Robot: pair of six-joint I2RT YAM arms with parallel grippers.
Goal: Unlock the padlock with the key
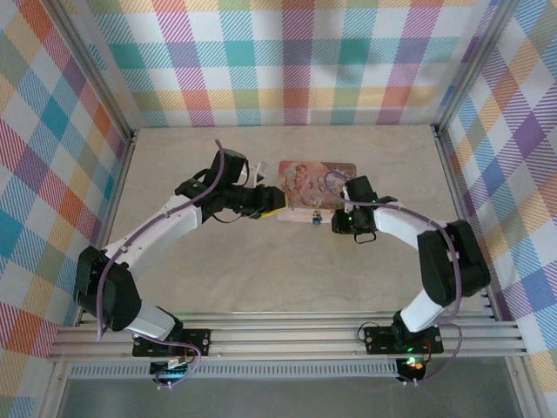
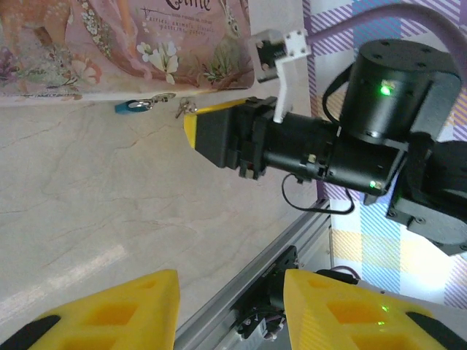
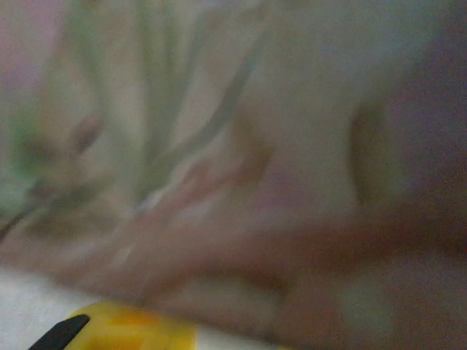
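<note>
The padlock (image 2: 131,107) hangs on the near face of the box (image 2: 109,44). Its long axis runs up and down, with its silvery end turned upward. The key (image 2: 182,108) sits just past that end, at the right claw's yellow tip. Whether it touches the tip cannot be told, but this claw's jaws are apart.

From above, the padlock (image 1: 315,218) hangs between the two claws. The right claw (image 1: 338,222) is the nearer and on the key's side, so the key looks to be its job. The left claw (image 1: 270,206) stands off on the padlock's left side, jaws apart and holding nothing.
</note>
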